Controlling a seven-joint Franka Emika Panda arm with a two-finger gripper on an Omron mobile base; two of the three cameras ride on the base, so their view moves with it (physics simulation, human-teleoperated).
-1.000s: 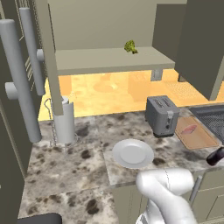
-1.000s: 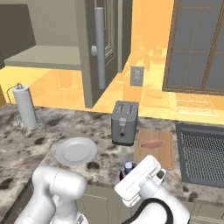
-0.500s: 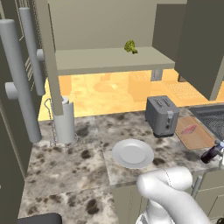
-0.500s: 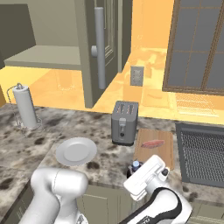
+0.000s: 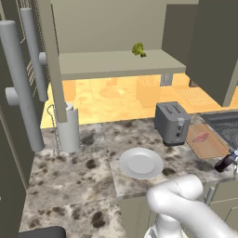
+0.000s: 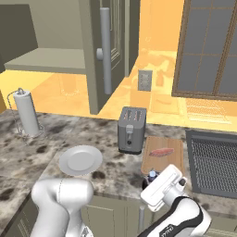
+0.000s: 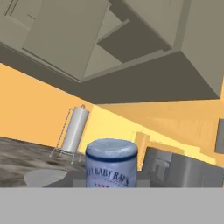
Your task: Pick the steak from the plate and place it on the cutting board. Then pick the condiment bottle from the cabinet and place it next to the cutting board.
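Since a sec ago the end effector (image 6: 155, 179) has carried the condiment bottle (image 5: 225, 163) further right, now at the bench (image 5: 93, 186) front edge, just beside the cutting board (image 5: 207, 140). It's pinching the bottle. Steak (image 6: 161, 152) lies on the board; plate (image 5: 141, 163) hasn't moved.
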